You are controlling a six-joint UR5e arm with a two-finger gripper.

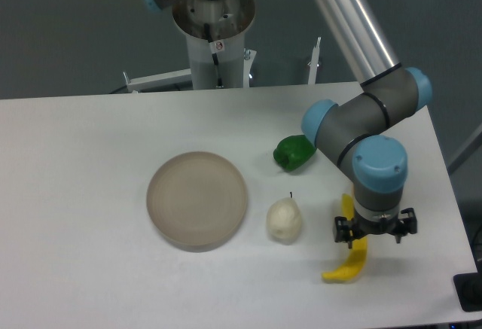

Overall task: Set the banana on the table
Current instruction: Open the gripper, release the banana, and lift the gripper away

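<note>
The yellow banana point(349, 266) lies on the white table point(83, 193) near the front right, its lower tip pointing left. Part of its upper end shows beside the wrist. My gripper point(374, 233) points straight down over the banana's upper half. It is open, and its fingers stand apart, with the banana under the left one. The wrist hides the banana's middle.
A pale pear point(284, 220) sits just left of the banana. A round beige plate point(197, 199) lies further left. A green pepper point(294, 153) rests behind, by the arm's elbow. The table's right edge and front edge are close to the gripper.
</note>
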